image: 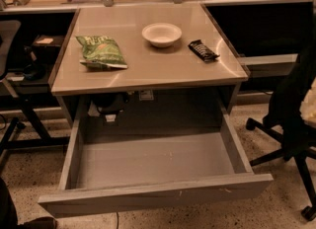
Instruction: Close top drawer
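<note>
The top drawer [153, 161] is pulled far out from under the desk. It is wide, deep, grey and empty inside. Its flat front panel [158, 197] has small pale scuff marks and faces the camera at the bottom of the view. My gripper is out of view. Only a pale bit of my arm [311, 108] shows at the right edge, level with the drawer's right side and apart from it.
The desk top [148, 65] carries a green chip bag [101, 51], a white bowl [161, 33] and a dark snack bar [203, 50]. A black office chair [289, 124] stands close to the drawer's right side. A dark stand [19, 104] is at the left.
</note>
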